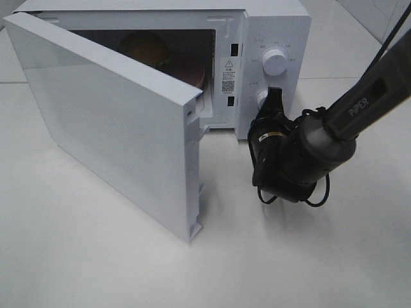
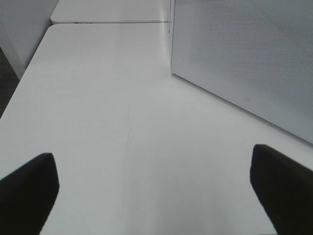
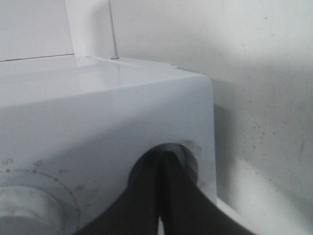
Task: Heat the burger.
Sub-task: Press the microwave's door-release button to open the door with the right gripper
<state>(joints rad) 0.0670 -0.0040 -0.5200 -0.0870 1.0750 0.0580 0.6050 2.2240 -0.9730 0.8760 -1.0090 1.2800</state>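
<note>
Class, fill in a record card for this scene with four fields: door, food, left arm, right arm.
Door: the door of the microwave stands wide open.
Food: the burger is inside the microwave, with a pink plate.
Left arm: the left gripper is open and empty above the table, near the door.
Right arm: the right gripper is shut, tips at the lower knob.

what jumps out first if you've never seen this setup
The white box-shaped microwave's wide perforated door stands swung open at the left-centre, with the golden-brown domed burger inside. To its right, the right arm's black tool, shut, sits at the lower white round knob of the control panel.
</note>
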